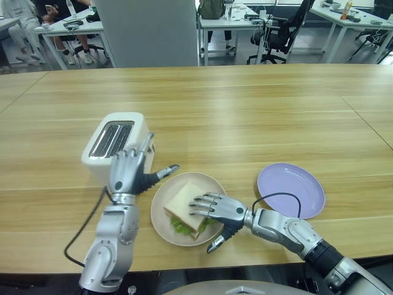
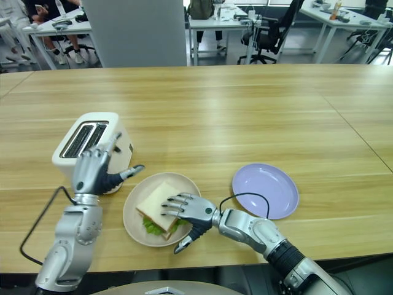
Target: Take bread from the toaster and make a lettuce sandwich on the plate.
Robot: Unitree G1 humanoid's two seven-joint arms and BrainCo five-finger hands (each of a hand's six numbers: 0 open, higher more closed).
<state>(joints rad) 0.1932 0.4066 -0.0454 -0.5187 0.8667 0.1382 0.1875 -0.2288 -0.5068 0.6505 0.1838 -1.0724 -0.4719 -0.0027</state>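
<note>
Right hand point(image 1: 216, 210), fingers spread, on the sandwich point(image 1: 182, 208), lower centre.
Soft, light bread point(image 2: 155, 201) (lettuce point(image 1: 180, 226) may slip): hold the edges gently. Left hand point(image 1: 128, 175) open, empty.

A lilac plate point(image 1: 295, 178) lies near the front edge of the long wooden table point(image 1: 245, 110) (pale planks, grain running side to side). Beyond the table's far edge stand a grey partition point(image 1: 147, 31), a black office chair point(image 1: 279, 34) and white desks point(image 1: 227, 23).

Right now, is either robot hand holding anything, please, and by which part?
Nothing is gripped: the right robot hand rests on the right edge of the white square bread slice; the left robot hand is open.
</note>
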